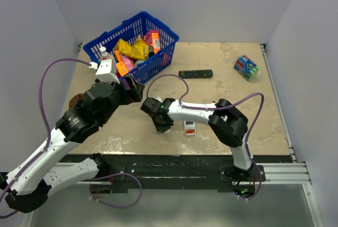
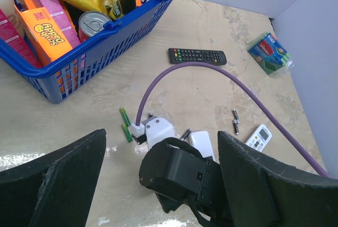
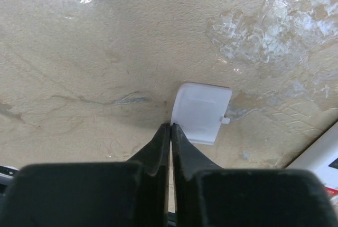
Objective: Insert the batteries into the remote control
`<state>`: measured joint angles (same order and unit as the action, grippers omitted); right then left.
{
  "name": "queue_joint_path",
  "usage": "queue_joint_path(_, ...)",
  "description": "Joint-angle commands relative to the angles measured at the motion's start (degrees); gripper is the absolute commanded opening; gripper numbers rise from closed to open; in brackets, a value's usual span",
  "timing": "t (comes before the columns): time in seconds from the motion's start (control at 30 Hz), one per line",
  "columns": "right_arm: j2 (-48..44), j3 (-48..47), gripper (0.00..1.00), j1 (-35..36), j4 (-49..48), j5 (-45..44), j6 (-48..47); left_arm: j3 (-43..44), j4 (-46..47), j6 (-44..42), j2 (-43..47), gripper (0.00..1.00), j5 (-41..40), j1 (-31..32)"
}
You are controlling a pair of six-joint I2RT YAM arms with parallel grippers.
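State of right gripper (image 3: 170, 126): clenched, fingers pressed together with only a hairline slit between them. Tips are down at the table (image 3: 105, 53) and touch the near-left corner of a white cover (image 3: 202, 112), which lies flat just ahead of them. Cannot tell whether the cover's edge is pinched.

Position of remote (image 3: 323, 170): on the table, near, to the right of the tips and slightly behind them, apart from the cover. Wrist view shows only a white corner with a bit of red. In the top view it lies just right of the gripper, red panel up.

State of left gripper (image 2: 161, 134): released, fingers spread wide, held above the table to the left of the right wrist.

Position of batteries (image 2: 125, 117), all on the table: two green ones just ahead-left of the right gripper, and two dark ones (image 2: 235, 114) ahead-right, well apart from the green.

Farther ahead: basket (image 2: 79, 74) to the left, black remote (image 2: 197, 56) centre, sponge pack (image 2: 270, 53) to the right.
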<state>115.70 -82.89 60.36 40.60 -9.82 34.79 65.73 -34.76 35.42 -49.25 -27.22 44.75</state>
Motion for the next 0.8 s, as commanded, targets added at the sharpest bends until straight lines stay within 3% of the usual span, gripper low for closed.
queue_joint_path(0.0, -4.68, 1.24, 0.00, -0.42, -0.96, -3.35, 1.60, -1.22, 4.52, 0.62, 0.12, 0.90, 0.94, 0.25)
queue_joint_path(0.23, -18.56, 6.07, 0.00, -3.22, -5.43, -2.67, 0.55, -8.86, 15.94, -0.70, 2.32, 0.92, 4.89, -1.06)
queue_joint_path(0.33, -27.87, 10.81, 0.00, -6.47, -11.31, 2.33, 0.11, -13.87, 24.11, -0.53, 2.94, 0.92, 13.40, -5.70)
queue_joint_path(0.47, -40.44, 18.72, 0.00, -13.93, -23.08, 13.91, -0.42, -23.95, 43.57, 6.48, 3.46, 0.91, 36.29, -16.35)
queue_joint_path(0.53, -46.05, 22.33, 0.00, -16.40, -29.68, 18.76, -0.59, -26.96, 50.90, 8.52, 3.29, 0.90, 41.09, -18.90)
queue_joint_path(0.57, -47.57, 23.03, 0.00, -18.41, -31.27, 22.88, -1.12, -28.89, 57.90, 9.22, 2.94, 0.90, 44.59, -19.09)
queue_joint_path(0.63, -50.81, 24.27, 0.00, -20.44, -36.19, 27.56, -1.91, -29.87, 63.48, 9.14, 2.24, 0.90, 47.25, -19.35)
queue_joint_path(0.77, -53.91, 24.80, 0.00, -22.21, -42.79, 37.31, -4.89, -29.70, 78.65, 10.71, -3.37, 0.89, 60.92, -20.76)
